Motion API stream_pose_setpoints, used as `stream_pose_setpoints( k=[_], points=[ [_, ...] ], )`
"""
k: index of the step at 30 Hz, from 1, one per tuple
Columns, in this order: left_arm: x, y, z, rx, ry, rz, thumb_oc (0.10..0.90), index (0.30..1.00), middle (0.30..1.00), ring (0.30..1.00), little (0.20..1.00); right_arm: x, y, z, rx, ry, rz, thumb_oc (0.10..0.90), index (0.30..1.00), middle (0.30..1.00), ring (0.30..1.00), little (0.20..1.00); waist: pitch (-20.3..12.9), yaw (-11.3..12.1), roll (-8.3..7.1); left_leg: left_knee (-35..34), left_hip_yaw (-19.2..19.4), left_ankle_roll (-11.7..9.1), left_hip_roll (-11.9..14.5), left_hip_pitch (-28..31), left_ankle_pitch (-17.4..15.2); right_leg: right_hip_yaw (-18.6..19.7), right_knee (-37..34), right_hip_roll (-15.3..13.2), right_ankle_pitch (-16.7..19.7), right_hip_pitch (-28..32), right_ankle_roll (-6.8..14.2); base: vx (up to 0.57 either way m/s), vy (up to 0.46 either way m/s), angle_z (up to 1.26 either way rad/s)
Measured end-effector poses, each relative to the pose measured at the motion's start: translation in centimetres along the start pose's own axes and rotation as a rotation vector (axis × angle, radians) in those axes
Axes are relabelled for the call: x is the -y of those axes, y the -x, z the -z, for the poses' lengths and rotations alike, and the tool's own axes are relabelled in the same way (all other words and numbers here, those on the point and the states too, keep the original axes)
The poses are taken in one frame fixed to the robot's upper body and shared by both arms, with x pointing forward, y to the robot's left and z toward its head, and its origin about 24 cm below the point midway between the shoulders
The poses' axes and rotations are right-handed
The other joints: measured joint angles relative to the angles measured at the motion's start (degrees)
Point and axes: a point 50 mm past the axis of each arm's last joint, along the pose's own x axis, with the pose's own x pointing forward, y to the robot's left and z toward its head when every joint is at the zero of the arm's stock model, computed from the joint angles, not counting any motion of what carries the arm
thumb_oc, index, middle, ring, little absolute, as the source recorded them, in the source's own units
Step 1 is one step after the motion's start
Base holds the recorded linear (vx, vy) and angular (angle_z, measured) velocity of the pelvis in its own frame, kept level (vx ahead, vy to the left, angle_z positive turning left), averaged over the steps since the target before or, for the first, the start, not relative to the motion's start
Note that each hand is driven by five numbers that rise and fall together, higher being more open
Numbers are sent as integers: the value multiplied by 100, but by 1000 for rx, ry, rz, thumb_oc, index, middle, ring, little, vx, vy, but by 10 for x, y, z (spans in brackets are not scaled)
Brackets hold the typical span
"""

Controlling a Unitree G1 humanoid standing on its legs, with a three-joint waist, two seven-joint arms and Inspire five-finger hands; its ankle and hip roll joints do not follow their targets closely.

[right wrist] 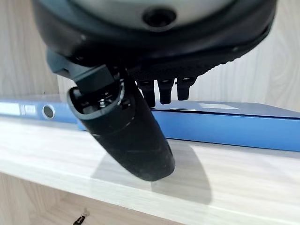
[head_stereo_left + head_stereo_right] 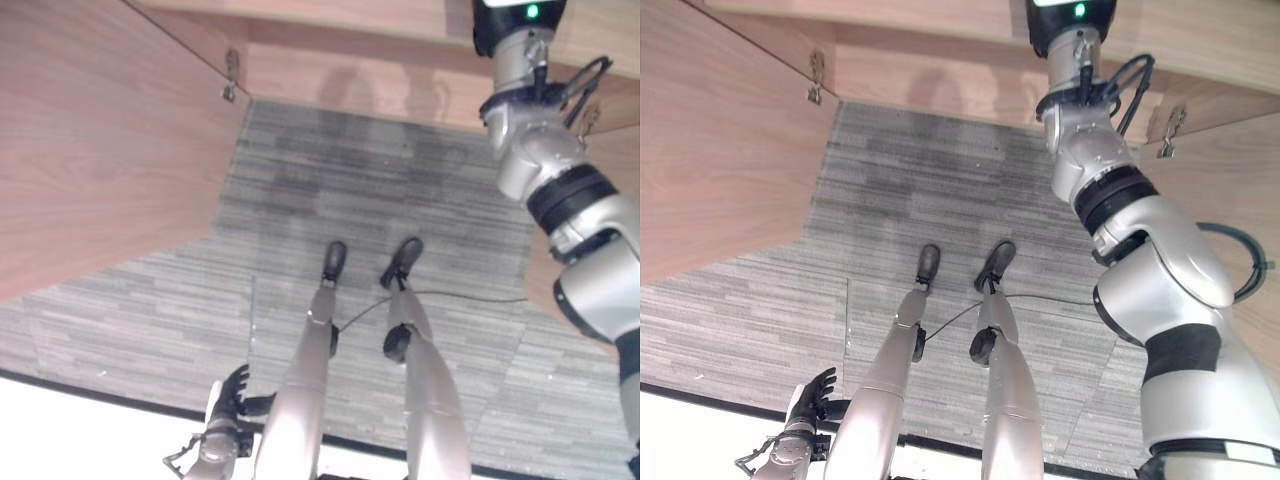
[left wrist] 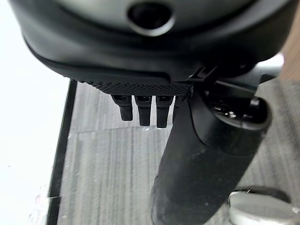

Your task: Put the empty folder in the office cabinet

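Observation:
A blue folder (image 1: 234, 124) lies flat on a pale wooden shelf (image 1: 243, 192) of the cabinet, its spine facing out. My right hand (image 1: 123, 133) hovers just in front of it, open, with straight fingers (image 1: 164, 90) pointing at the folder and the thumb apart from it. In the eye views my right arm (image 2: 535, 150) reaches up past the cabinet's lower edge (image 2: 360, 25). My left hand (image 2: 232, 395) hangs low at the lower left, open and holding nothing, its fingers (image 3: 143, 110) relaxed over the carpet.
The cabinet's left door (image 2: 90, 150) stands swung open, with a metal hinge (image 2: 230, 80) at its inner edge. The right door (image 2: 1250, 190) is open too. Grey striped carpet (image 2: 350, 180) lies below, with a white strip (image 2: 60, 430) along the near edge.

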Motion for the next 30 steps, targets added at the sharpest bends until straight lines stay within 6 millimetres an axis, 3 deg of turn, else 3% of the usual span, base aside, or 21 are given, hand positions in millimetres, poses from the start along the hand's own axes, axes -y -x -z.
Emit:
stream_pose_setpoints(
  k=[6, 19, 25, 30],
  points=[
    [6, 1, 2, -12, -4, 15, 800, 900, 900, 900, 900, -3, 1, -19, 18, -45, -20, 800, 900, 900, 900, 900, -1, -15, -3, -90, 31, -51, 73, 9, 208, -95, -389, 85, 202, 168, 54, 4, -9, -7],
    [5, 1, -2, -5, 37, 6, 800, 900, 900, 900, 900, -35, 29, -17, 6, -53, -152, 800, 900, 900, 900, 900, -1, -12, -3, -236, 79, 63, -60, 672, 329, -82, -704, 2, 377, 902, -15, -4, -4, 2],
    [3, 0, 0, -17, 45, -1, 800, 900, 900, 900, 900, -56, 50, -25, 22, -72, -260, 800, 900, 900, 900, 900, 0, 18, -3, -414, 134, 64, -99, 1219, 281, -54, -822, -25, 379, 1403, -19, 0, 0, 0],
    [-2, 0, 7, -51, 47, -7, 800, 900, 900, 900, 900, -83, 84, -26, 51, -87, -397, 800, 900, 900, 900, 900, -4, 154, 0, -598, 182, 63, -106, 1937, 264, -17, -965, -23, 374, 2075, -14, 38, -20, -3]
  ],
)
